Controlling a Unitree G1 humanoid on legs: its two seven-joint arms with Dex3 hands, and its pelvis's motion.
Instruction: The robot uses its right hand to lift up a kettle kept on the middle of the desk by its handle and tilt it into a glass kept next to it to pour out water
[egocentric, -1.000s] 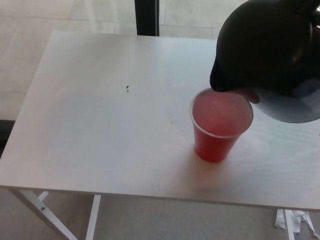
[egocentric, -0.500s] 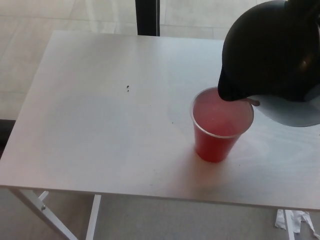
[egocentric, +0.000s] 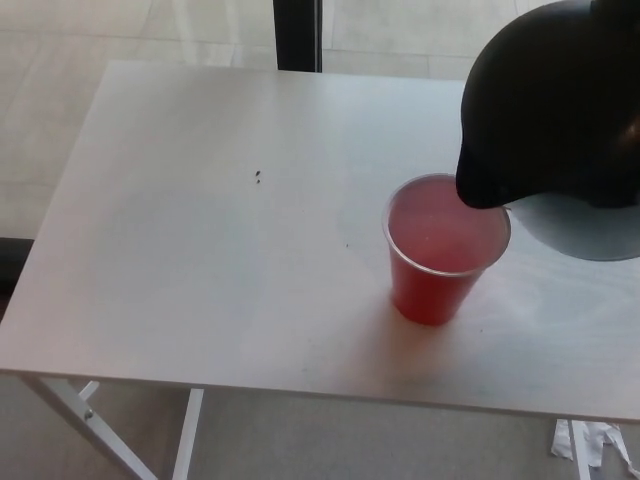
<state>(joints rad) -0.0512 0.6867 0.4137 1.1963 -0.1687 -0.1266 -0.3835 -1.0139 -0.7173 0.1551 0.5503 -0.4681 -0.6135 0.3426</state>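
Note:
A black kettle (egocentric: 555, 100) hangs tilted in the air at the top right, its grey underside (egocentric: 590, 228) turned toward me. Its lowest black tip (egocentric: 482, 192) sits just over the far right rim of a red plastic cup (egocentric: 437, 290), which stands upright on the white desk (egocentric: 200, 230). The cup's inside looks pale pink; no stream of water shows. The kettle's handle end runs into the top right corner as one dark mass, and I cannot tell my right hand apart from it. My left hand does not show.
A small dark speck (egocentric: 258, 177) lies on the desk left of centre. A black post (egocentric: 298, 35) stands behind the far edge. White desk legs (egocentric: 90, 425) show below the front edge, and crumpled white paper (egocentric: 590, 440) lies on the floor.
The kettle has shifted right and slightly down, so its tip has moved from the cup's back left rim to its back right rim. The cup has stayed put.

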